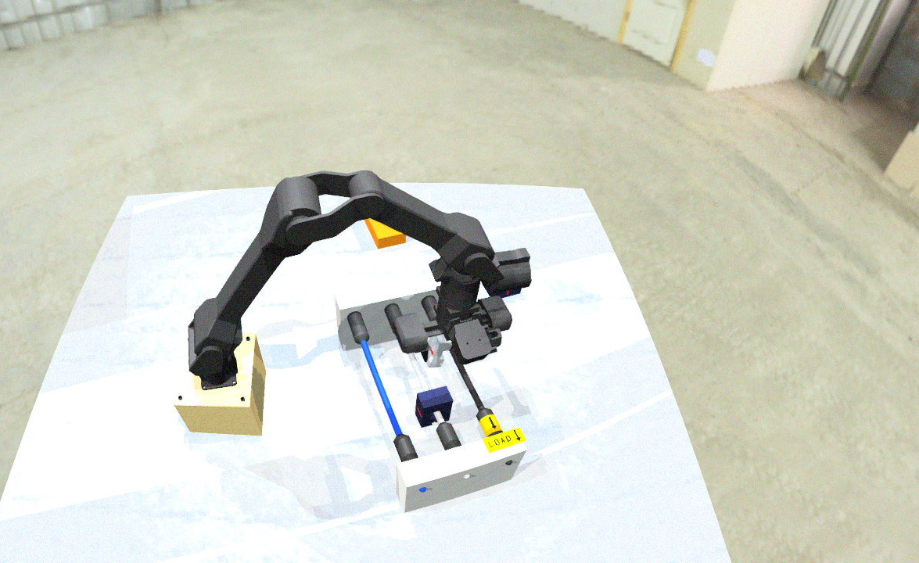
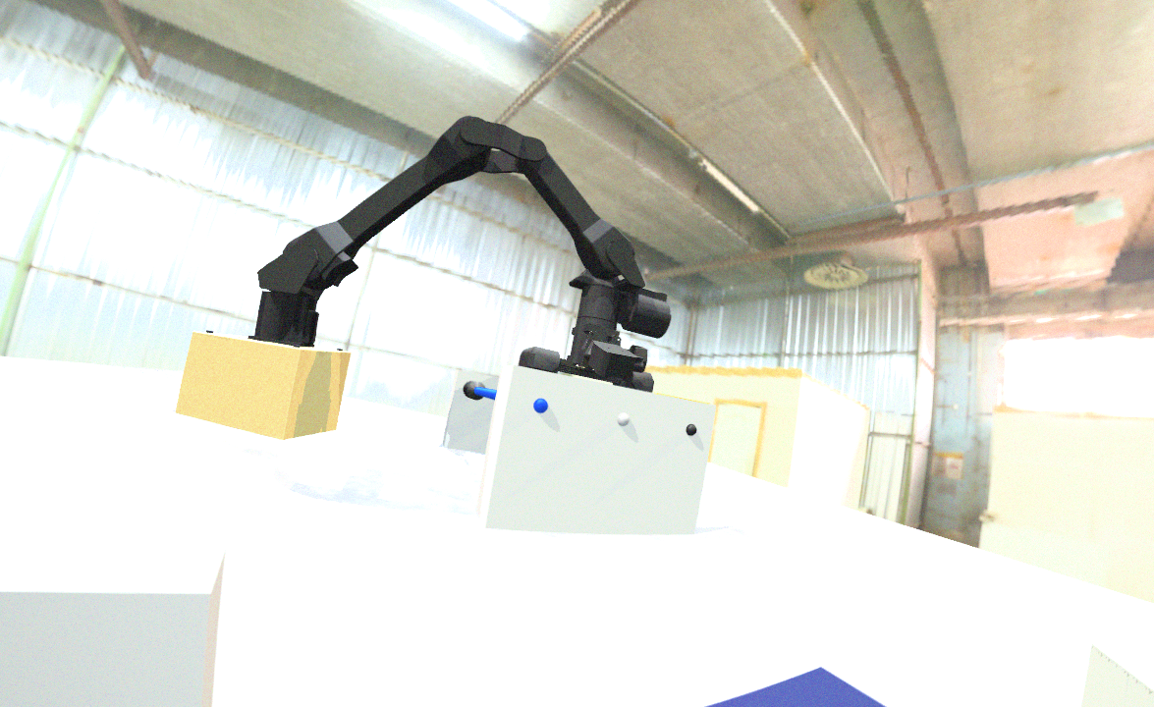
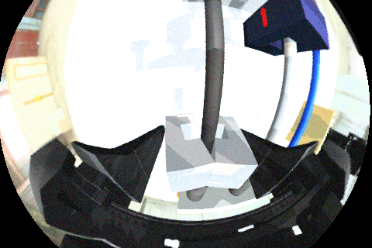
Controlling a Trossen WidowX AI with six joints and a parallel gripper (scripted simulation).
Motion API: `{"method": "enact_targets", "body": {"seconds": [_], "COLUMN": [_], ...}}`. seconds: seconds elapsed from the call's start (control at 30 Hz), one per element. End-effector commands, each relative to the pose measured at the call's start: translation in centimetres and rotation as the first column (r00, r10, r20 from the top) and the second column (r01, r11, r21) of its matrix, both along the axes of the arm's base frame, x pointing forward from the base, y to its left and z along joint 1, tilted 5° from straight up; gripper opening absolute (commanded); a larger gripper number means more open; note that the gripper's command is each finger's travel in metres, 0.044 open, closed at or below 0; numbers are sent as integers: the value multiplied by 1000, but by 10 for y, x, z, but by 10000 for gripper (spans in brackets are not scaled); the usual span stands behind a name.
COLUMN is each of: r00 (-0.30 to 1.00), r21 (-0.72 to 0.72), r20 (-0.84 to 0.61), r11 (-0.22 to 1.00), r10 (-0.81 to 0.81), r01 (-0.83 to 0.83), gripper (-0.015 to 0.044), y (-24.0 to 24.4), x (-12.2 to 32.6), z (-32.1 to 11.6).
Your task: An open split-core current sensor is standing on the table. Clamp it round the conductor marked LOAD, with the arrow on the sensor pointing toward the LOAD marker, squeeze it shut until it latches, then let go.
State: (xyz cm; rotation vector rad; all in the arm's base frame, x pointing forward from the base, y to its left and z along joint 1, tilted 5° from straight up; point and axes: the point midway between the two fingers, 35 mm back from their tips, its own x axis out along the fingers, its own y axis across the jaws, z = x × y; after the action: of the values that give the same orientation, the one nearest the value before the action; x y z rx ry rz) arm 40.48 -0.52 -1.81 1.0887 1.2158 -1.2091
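The light grey split-core sensor point(image 1: 436, 354) point(image 3: 234, 153) sits at the black LOAD conductor point(image 1: 468, 381) point(image 3: 214, 66), which runs in between its two halves. The halves meet at a visible seam on the side facing the wrist camera, at a slight angle; whether they are latched is hidden. Only part of a red mark shows on it, so the arrow's direction cannot be read. The yellow LOAD label point(image 1: 503, 440) is on the front block. My gripper point(image 3: 198, 129) is open, one finger close on each side of the sensor; contact is unclear.
A dark blue sensor point(image 1: 436, 397) point(image 3: 288, 12) is on the white conductor point(image 3: 286, 85). A blue conductor point(image 1: 381, 387) point(image 3: 311, 93) runs beyond it. The front block point(image 1: 459, 479) point(image 2: 598, 479) and rear block point(image 1: 350, 335) hold the conductors. An orange block point(image 1: 386, 234) lies behind.
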Motion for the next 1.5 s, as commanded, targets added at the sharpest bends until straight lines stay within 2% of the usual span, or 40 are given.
{"method": "enact_targets", "body": {"seconds": [0.0,0.8,1.07,1.47], "r00": [1000,1000,1000,1000], "r21": [0,0,2,0], "r20": [2,2,7,0], "r11": [1000,1000,1000,1000], "r10": [0,0,7,0], "r01": [0,0,-7,0], "gripper": [367,207,0,0], "y": [0,0,0,0], "x": [0,0,0,-1], "z": [0,0,7,3]}}
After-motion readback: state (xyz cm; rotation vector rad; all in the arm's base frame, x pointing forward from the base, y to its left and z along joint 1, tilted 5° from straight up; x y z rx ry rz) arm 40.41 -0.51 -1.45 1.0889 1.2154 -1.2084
